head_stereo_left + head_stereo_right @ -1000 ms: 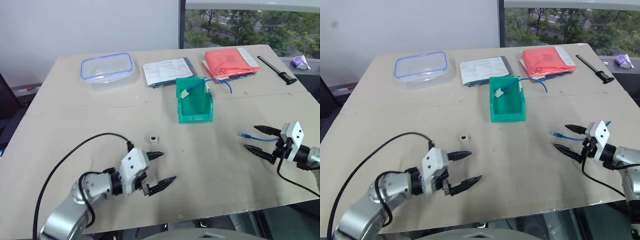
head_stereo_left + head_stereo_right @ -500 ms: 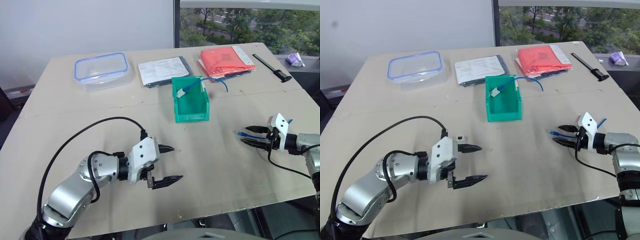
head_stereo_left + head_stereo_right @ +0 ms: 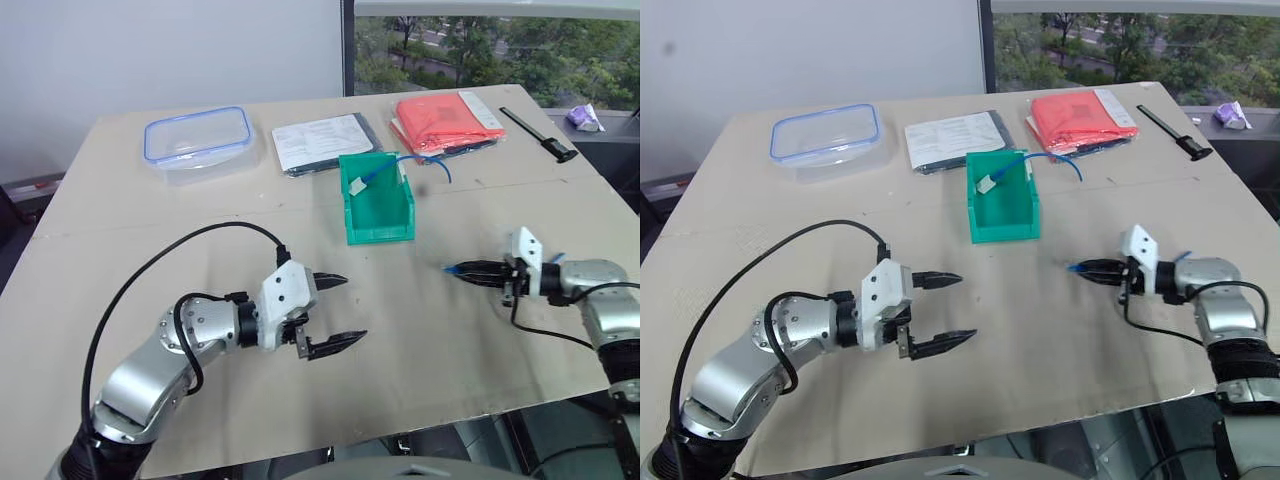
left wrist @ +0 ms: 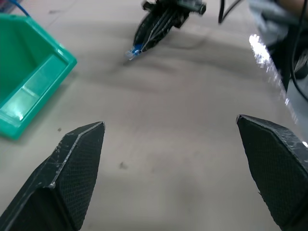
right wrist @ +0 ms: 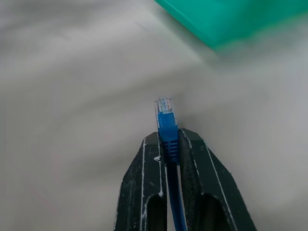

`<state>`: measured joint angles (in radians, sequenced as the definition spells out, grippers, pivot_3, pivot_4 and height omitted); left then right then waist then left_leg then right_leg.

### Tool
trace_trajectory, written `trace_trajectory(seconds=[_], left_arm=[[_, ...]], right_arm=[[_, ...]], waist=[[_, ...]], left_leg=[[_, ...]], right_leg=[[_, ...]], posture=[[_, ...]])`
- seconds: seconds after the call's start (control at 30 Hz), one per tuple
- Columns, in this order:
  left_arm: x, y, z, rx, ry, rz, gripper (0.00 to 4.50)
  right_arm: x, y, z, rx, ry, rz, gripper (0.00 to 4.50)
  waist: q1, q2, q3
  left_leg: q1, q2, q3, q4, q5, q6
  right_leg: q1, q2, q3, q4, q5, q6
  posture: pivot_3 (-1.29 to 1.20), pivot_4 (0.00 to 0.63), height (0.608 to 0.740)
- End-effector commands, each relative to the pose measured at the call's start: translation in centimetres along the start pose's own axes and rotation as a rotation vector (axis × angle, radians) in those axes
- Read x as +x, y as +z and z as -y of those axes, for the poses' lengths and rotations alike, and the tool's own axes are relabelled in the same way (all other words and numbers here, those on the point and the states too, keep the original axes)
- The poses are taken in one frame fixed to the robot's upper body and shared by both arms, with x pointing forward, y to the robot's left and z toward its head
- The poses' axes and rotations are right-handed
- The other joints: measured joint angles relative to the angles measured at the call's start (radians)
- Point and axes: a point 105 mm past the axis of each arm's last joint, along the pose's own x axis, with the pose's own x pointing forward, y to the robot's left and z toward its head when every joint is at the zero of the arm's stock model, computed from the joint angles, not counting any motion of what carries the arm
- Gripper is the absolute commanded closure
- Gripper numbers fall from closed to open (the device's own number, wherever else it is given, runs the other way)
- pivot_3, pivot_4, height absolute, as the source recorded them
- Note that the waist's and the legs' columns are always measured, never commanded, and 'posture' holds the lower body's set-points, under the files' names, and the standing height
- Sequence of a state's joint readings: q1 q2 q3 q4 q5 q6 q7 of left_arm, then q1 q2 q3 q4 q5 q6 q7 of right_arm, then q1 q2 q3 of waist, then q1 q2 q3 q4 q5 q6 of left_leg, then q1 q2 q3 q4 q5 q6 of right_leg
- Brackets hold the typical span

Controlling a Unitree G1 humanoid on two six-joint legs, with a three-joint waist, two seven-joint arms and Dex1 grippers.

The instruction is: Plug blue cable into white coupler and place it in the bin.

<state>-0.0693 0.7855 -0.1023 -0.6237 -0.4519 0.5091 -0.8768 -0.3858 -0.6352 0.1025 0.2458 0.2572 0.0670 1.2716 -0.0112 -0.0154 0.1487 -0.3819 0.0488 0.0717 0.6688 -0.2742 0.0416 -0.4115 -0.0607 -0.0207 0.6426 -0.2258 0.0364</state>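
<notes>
My right gripper [image 3: 468, 270] is shut on the blue cable [image 5: 167, 126] just behind its clear plug, which sticks out past the fingertips and points toward the table's middle. It hovers low over the table, in front and to the right of the green bin [image 3: 380, 222]. My left gripper [image 3: 354, 309] stands wide open near the table's front, with nothing between its fingers. In the left wrist view the held plug [image 4: 133, 52] lies beyond those open fingers [image 4: 77, 168]. The white coupler is hidden, likely behind my left hand.
Inside the bin lies a second blue cable with its own white block [image 3: 357, 184]. At the back are a clear blue-rimmed container [image 3: 197, 140], papers [image 3: 320, 142], a red packet [image 3: 450, 118] and a black tool [image 3: 538, 132]. The table's front edge runs just below both hands.
My right gripper has shut on the cable's plug end and carried it left toward the table's middle. My left gripper stays open and has edged over the spot where the coupler showed.
</notes>
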Motion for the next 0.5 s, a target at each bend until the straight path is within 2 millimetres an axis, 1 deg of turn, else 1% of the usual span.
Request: trace_trajectory(seconds=[0.03,0.13,0.27,0.33,0.4,0.43,0.47,0.5], left_arm=[[-0.7,0.6,-1.1,0.063,0.013,-0.009,0.0],[-1.3,0.6,-1.8,0.092,0.006,-0.048,0.0],[-1.4,0.6,-2.1,0.115,-0.008,-0.078,0.0],[-1.1,0.7,-2.2,0.124,-0.018,-0.089,0.0],[-0.6,0.8,-2.4,0.122,-0.028,-0.1,0.0],[-0.2,0.7,-2.5,0.118,-0.032,-0.116,0.0],[0.1,0.6,-2.5,0.115,-0.034,-0.129,0.0],[0.7,0.6,-2.5,0.119,-0.048,-0.137,0.0]], right_arm=[[2.6,2.2,-1.2,-0.071,0.085,0.006,4.46],[5.0,2.9,-1.9,-0.116,0.141,-0.014,4.46],[5.9,2.8,-1.4,-0.157,0.128,-0.039,4.46],[5.7,2.6,-1.2,-0.172,0.121,-0.047,3.73],[5.2,2.7,-1.2,-0.175,0.115,-0.042,3.14],[4.9,2.9,-1.2,-0.17,0.1,-0.032,2.73],[4.7,3.0,-1.1,-0.165,0.09,-0.025,2.17],[4.3,3.3,-0.9,-0.152,0.062,-0.009,1.78]], waist=[[0.001,0.0,0.0],[0.001,-0.001,0.002],[0.007,-0.002,0.002],[0.01,-0.002,0.003],[0.013,-0.002,0.003],[0.014,-0.002,0.003],[0.016,-0.002,0.003],[0.018,-0.003,0.003]], left_leg=[[0.0,0.0,0.0,0.0,0.0,0.0],[-0.001,0.0,0.001,0.001,0.0,0.0],[-0.002,-0.002,0.001,0.001,0.0,0.0],[-0.002,-0.002,0.001,0.001,0.0,0.0],[-0.002,-0.002,0.002,0.001,0.0,0.0],[-0.003,-0.002,0.002,0.001,0.0,0.0],[-0.003,-0.002,0.002,0.001,0.0,0.0],[-0.003,-0.002,0.002,0.001,0.0,0.0]], right_leg=[[0.0,0.0,0.0,0.0,0.0,-0.001],[-0.001,-0.001,0.0,-0.001,0.0,-0.001],[-0.001,-0.002,0.0,-0.001,-0.001,-0.001],[-0.001,-0.002,0.0,-0.001,-0.001,-0.001],[-0.001,-0.002,0.0,-0.001,-0.001,-0.001],[-0.001,-0.002,0.0,-0.001,0.0,-0.001],[-0.001,-0.002,0.0,-0.001,-0.001,-0.001],[-0.001,-0.002,0.0,-0.001,0.0,-0.001]], posture=[[0.0,0.15,0.74],[0.0,0.15,0.74],[0.0,0.15,0.74],[0.0,0.15,0.74],[0.0,0.15,0.74],[0.0,0.15,0.74],[0.0,0.15,0.74],[0.0,0.15,0.74]])
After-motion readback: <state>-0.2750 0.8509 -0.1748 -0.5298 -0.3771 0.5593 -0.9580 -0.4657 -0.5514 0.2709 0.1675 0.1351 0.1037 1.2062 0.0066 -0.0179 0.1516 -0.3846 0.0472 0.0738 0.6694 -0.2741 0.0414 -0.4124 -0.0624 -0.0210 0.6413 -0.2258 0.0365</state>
